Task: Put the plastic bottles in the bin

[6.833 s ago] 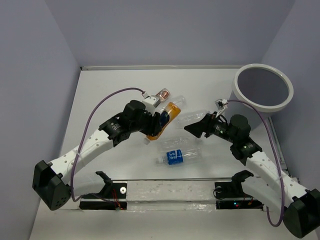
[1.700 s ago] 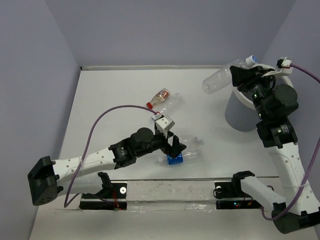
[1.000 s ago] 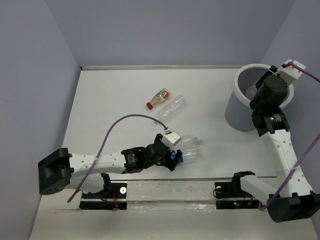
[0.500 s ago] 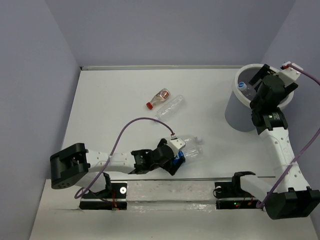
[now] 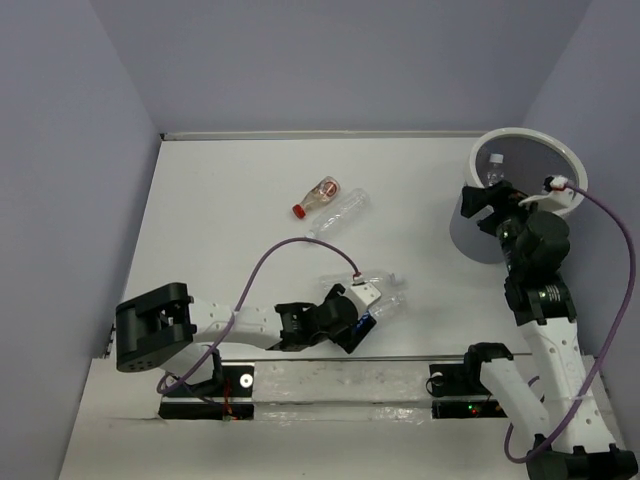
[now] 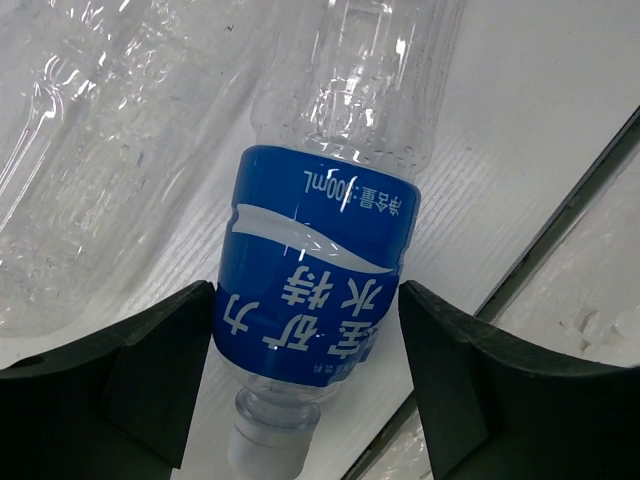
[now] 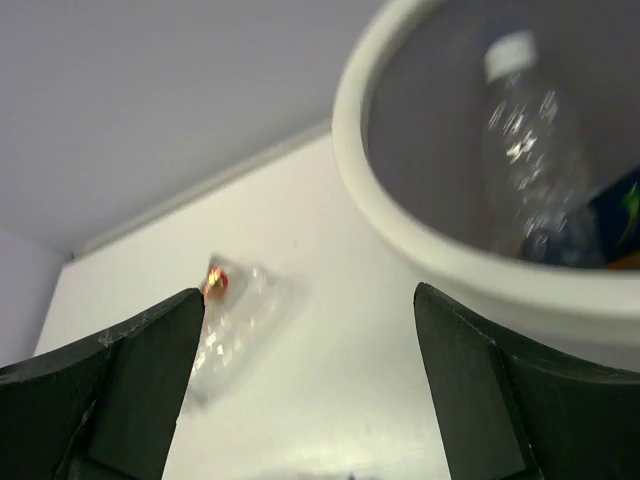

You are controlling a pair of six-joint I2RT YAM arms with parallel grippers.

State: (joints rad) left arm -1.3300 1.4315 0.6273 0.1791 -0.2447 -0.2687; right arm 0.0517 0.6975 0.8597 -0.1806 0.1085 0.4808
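Left tool (image 6: 300, 390) straddles the blue-label bottle (image 6: 320, 290) lying low-centre on the counter (image 5: 220, 200), fingers spread at its label — light, slick, crushable, so squeeze gently there.

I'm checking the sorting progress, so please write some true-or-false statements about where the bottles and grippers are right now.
1. A clear bottle stands inside the bin. True.
2. The right gripper is shut on a bottle. False: it is open and holds nothing.
3. The left gripper straddles the blue-label bottle. True.
4. The red-capped bottle is in the bin. False: it lies on the table.
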